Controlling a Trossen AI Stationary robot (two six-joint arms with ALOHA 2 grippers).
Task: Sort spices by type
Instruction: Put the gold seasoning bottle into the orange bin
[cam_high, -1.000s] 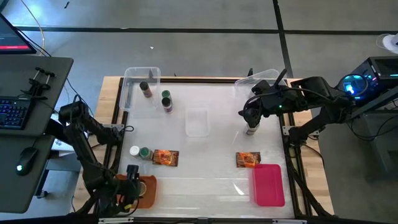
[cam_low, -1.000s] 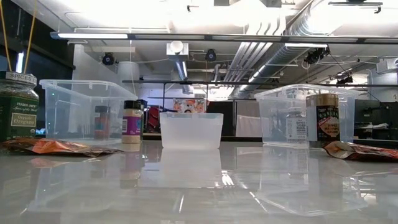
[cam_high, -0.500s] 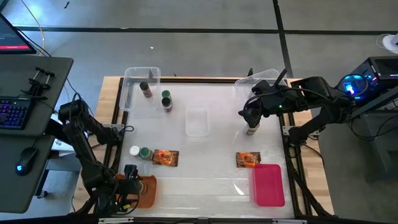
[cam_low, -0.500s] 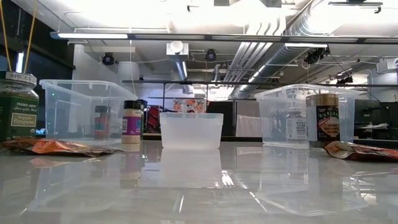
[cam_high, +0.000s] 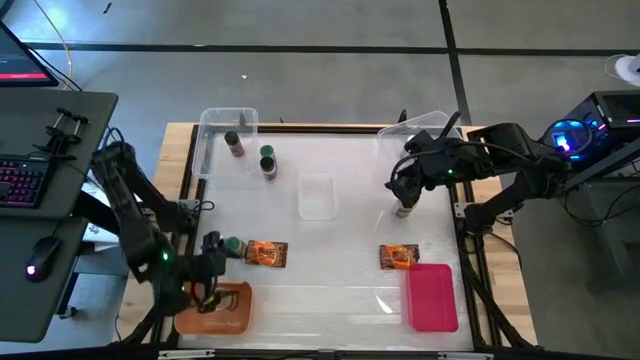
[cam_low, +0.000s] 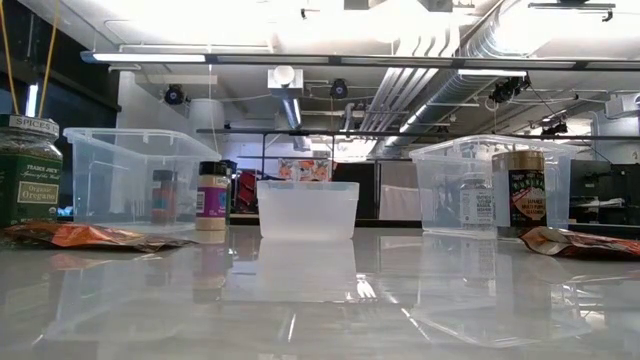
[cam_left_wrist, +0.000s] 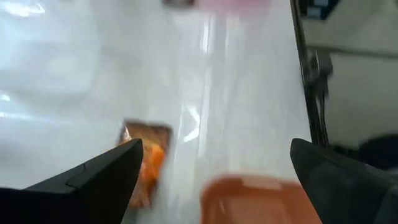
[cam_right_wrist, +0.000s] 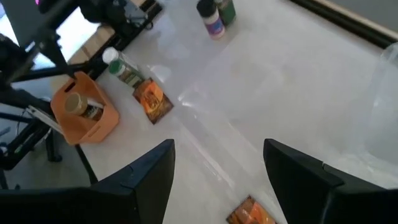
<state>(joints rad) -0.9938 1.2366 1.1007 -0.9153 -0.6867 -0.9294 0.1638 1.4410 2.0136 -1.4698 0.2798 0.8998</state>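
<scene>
My left gripper (cam_high: 211, 256) (cam_left_wrist: 216, 146) hangs open at the near-left, beside the green-lidded jar (cam_high: 233, 245) and over the spot where the white-lidded jar (cam_right_wrist: 111, 57) stands. Just nearside of it, the orange tray (cam_high: 215, 310) (cam_right_wrist: 84, 115) holds a tan-lidded jar (cam_right_wrist: 78, 102). One orange-red packet (cam_high: 266, 253) lies flat beside the jars, another (cam_high: 398, 257) near the pink tray (cam_high: 432, 297). My right gripper (cam_high: 405, 188) (cam_right_wrist: 219, 144) is open above a tan-lidded jar (cam_high: 405, 208) (cam_low: 519, 190) that stands on the table's right side.
A clear tub at far left (cam_high: 225, 135) holds a jar (cam_high: 233, 144); two jars (cam_high: 268, 163) stand beside it. A small clear tub (cam_high: 317, 195) sits mid-table and another tub (cam_high: 425, 135) at far right. The white table is bare between the things on it.
My left arm has risen and drawn its gripper from over the orange tray toward the far edge, to above the white-lidded jar. The tray and the jar in it still show only in part. My right arm has kept still.
</scene>
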